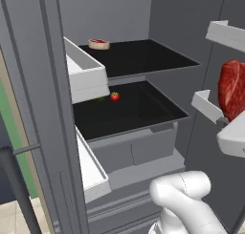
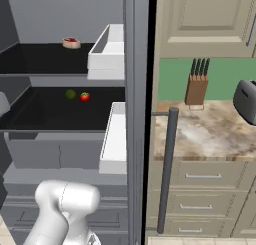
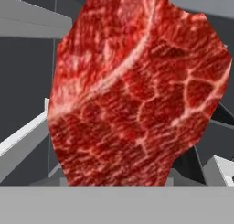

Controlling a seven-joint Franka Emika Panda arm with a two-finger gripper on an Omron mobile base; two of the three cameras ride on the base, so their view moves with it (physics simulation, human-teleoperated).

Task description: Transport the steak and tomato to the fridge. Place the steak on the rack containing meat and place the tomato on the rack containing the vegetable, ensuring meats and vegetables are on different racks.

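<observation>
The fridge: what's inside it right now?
The fridge's upper rack holds packaged meat; the lower rack holds a tomato beside a green vegetable. The closed drawers' contents are hidden.

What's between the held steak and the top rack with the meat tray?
Nothing visible. The steak hangs in the gripper at the right of the open fridge; the top rack lies open in front, with the meat tray at its back left.

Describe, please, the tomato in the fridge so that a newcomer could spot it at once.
Look into the open fridge and find the middle black rack, below the one bearing the packaged meat. Near that rack's back left lies the tomato, small and round. Its bright red sets it apart from the dark green vegetable just beside it.
</observation>
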